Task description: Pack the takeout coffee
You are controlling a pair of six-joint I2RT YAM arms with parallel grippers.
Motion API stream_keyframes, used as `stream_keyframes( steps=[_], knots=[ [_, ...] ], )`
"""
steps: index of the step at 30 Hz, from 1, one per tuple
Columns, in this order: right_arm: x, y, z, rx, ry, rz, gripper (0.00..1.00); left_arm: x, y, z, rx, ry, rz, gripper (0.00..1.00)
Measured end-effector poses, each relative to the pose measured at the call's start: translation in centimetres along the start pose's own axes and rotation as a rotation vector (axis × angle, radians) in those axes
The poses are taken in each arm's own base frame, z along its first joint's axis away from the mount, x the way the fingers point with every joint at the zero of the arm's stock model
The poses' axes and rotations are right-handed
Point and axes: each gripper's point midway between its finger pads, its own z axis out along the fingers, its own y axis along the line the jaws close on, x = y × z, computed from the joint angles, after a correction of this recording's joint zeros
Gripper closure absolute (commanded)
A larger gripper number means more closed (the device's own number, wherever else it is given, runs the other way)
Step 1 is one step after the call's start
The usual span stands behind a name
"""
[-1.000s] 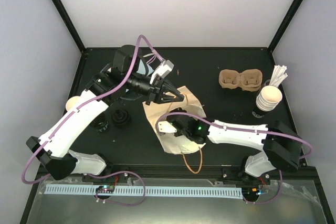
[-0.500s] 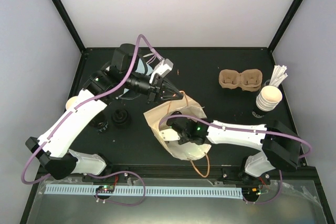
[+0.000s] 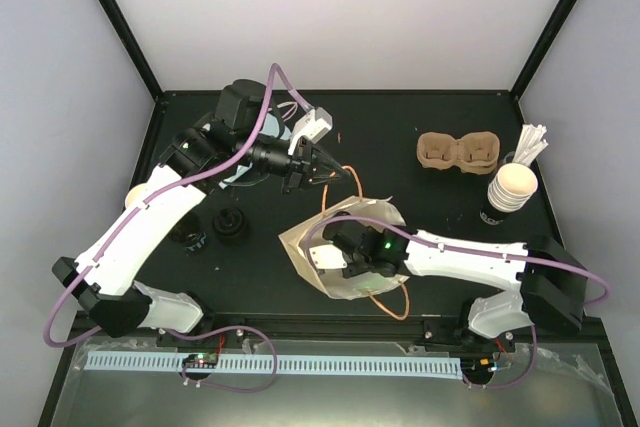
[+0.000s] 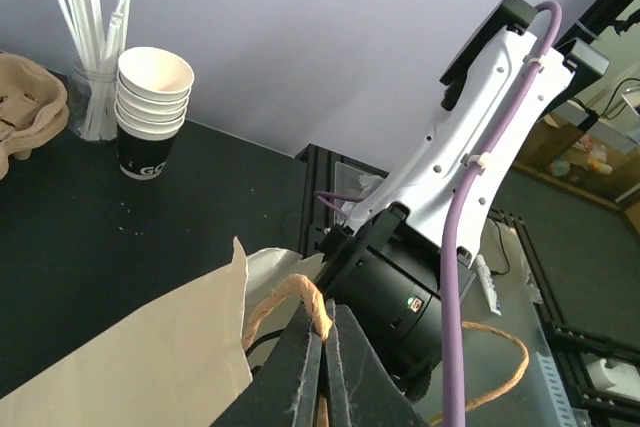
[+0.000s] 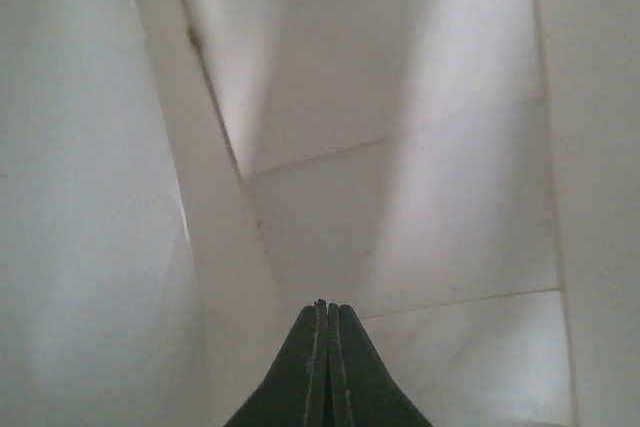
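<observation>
The takeout coffee [image 3: 134, 195], a small cream cup, stands at the far left and is half hidden by my left arm. A cream paper bag [image 3: 352, 285] lies mid-table with its mouth toward my right arm. My left gripper [image 3: 326, 169] is shut on the bag's orange twine handle [image 3: 346, 183] and holds it above the bag. The left wrist view shows the twine handle [image 4: 300, 292] pinched between the jaws of the left gripper [image 4: 325, 319]. My right gripper [image 3: 330, 259] reaches into the bag's mouth. In the right wrist view the right gripper [image 5: 322, 305] is shut on nothing, with white bag walls [image 5: 420, 207] all round.
Black lids [image 3: 231, 226] lie left of the bag. A brown pulp carrier [image 3: 457, 153], a stack of cups [image 3: 511, 187] and white sticks [image 3: 532, 143] stand at the back right. The bag's second handle [image 3: 396, 303] trails toward the front edge.
The left gripper has barely moved and still holds the handle, keeping the bag's mouth open. The right gripper has gone deeper into the bag, which has shifted right and forward.
</observation>
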Motion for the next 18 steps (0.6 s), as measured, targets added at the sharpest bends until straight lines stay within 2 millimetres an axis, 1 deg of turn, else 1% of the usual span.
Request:
stream_keyframes(
  steps=[3, 7, 13, 18],
  knots=[
    [-0.2, -0.5, -0.4, 0.013, -0.004, 0.025, 0.99, 0.0, 0.0, 0.0, -0.001, 0.000, 0.001, 0.98],
    [-0.5, -1.7, -1.3, 0.060, -0.017, 0.056, 0.99, 0.0, 0.1, 0.0, -0.001, 0.000, 0.001, 0.98],
    [-1.1, -3.9, -3.7, 0.152, -0.059, 0.106, 0.99, 0.0, 0.7, -0.1, -0.026, -0.002, -0.005, 0.98],
    [-1.5, -5.8, -5.7, 0.230, -0.097, 0.164, 0.99, 0.0, 1.8, -0.4, -0.053, -0.006, -0.029, 0.98]
  ],
)
